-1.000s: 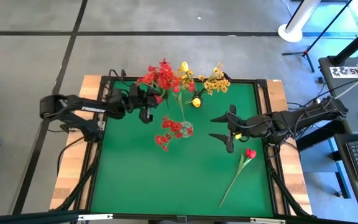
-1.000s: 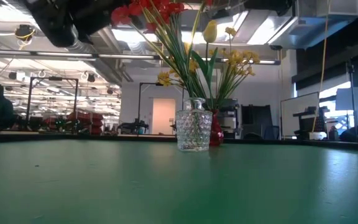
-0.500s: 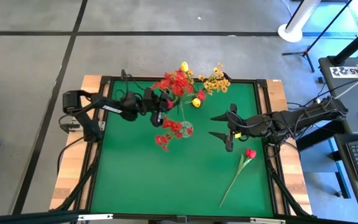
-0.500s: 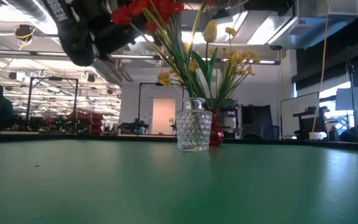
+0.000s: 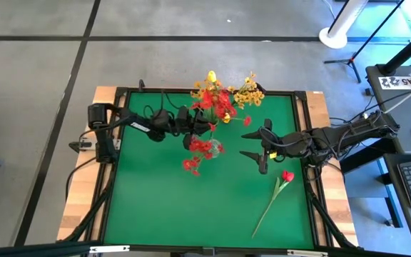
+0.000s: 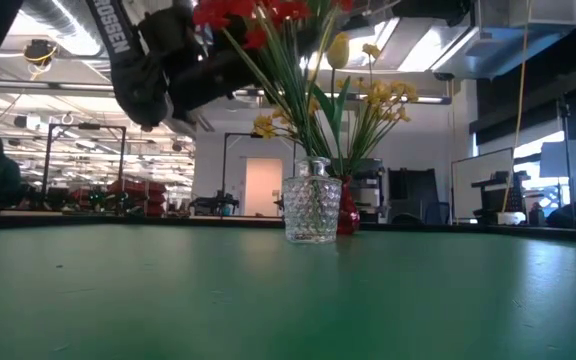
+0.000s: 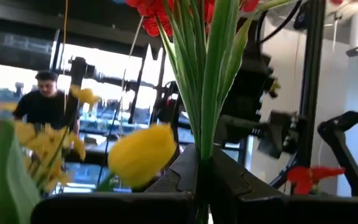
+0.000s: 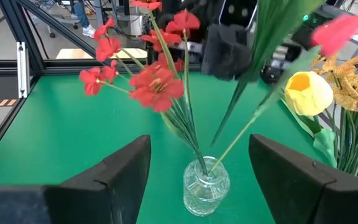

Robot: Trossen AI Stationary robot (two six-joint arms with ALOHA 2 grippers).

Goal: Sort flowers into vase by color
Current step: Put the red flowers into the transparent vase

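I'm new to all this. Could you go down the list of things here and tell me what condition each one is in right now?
Left gripper: shut on a bunch of red flowers, carried above the table.
Right gripper: open, empty.
Clear vase: upright, holding red sprays.
Red tulip: lying flat on the green table.
Yellow flowers: standing at the far edge.

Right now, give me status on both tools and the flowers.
Left tool shut on red flowers, above the clear vase. Right tool open, waiting beside it. One red tulip lies on the mat.
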